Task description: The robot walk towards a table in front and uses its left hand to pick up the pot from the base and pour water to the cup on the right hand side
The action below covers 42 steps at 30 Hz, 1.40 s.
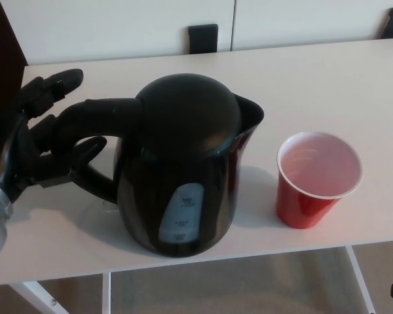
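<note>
A black electric pot (183,163) stands on the white table (327,78), spout toward the right and handle (92,118) toward the left. Its base is hidden beneath it. My left hand (42,134) is at the handle with its fingers apart: the thumb (85,152) pokes into the handle loop while the upper fingers (52,84) reach past the handle's top. It is open, not clasped on the handle. A red plastic cup (314,180) with a white inside stands upright to the right of the pot, a short gap away. My right hand just shows at the bottom right corner of the view.
The table's front edge (249,252) runs just below the pot and cup, with a white leg frame (357,275) beneath. Two dark brackets (203,38) sit at the back edge against the white wall panels. A dark wall (3,59) lies at the far left.
</note>
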### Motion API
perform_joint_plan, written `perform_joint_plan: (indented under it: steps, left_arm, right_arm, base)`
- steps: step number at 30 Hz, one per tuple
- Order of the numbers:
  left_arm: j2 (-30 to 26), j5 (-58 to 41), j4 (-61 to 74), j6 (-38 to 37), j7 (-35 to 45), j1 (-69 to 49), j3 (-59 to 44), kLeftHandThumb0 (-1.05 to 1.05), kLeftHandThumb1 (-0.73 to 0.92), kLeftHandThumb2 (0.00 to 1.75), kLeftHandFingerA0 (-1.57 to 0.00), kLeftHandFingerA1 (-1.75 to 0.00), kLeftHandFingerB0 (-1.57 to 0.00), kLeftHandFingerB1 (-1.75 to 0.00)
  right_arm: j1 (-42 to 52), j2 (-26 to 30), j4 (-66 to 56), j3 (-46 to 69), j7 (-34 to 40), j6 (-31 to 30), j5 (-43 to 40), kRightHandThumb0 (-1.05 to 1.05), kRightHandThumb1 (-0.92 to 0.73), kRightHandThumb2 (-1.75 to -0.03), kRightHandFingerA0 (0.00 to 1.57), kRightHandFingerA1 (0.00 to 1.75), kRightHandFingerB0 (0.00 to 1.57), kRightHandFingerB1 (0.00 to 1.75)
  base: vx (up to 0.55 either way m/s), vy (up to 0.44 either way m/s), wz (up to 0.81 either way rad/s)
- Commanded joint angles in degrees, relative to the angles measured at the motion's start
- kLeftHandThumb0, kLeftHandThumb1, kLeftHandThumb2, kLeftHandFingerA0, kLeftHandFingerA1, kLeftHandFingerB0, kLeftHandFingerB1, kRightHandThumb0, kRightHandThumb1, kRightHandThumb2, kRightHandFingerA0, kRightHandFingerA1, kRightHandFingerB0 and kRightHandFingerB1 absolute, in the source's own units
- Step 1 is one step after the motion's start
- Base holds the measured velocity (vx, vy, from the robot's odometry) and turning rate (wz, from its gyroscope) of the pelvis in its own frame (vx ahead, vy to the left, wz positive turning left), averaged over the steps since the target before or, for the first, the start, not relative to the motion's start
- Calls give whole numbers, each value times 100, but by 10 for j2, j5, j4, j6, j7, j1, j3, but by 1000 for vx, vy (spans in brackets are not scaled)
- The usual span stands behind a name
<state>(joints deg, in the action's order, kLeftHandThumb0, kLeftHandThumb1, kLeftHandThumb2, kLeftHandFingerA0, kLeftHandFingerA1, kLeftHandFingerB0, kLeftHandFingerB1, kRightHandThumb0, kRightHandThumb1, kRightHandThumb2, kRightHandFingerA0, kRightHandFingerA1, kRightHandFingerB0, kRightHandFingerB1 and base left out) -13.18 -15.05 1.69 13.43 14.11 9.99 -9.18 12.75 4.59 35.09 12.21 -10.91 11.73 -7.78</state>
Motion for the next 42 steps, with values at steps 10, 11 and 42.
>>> perform_joint_plan:
  steps: [10, 11, 42]
  left_arm:
    - [13, 15, 5, 10, -12, -10, 23, -39, 41, 61, -34, -42, -30, -39]
    - [13, 14, 5, 11, -12, -10, 24, -39, 41, 61, -34, -42, -30, -39]
    - [110, 201, -174, -92, -310, 82, 47, -13, 55, 53, -88, -173, -70, -153]
  right_arm:
    - [-4, 4, -14, 4, 3, -17, -10, -57, -53, -78, 22, 49, 6, 39]
    - [-4, 4, -15, 4, 3, -18, -10, -57, -53, -78, 22, 49, 6, 39]
    - [-17, 3, -29, 8, -6, -16, -25, -56, -54, -77, 24, 48, 7, 40]
  base:
    - [0, 0, 0]
    - [0, 0, 0]
    - [0, 0, 0]
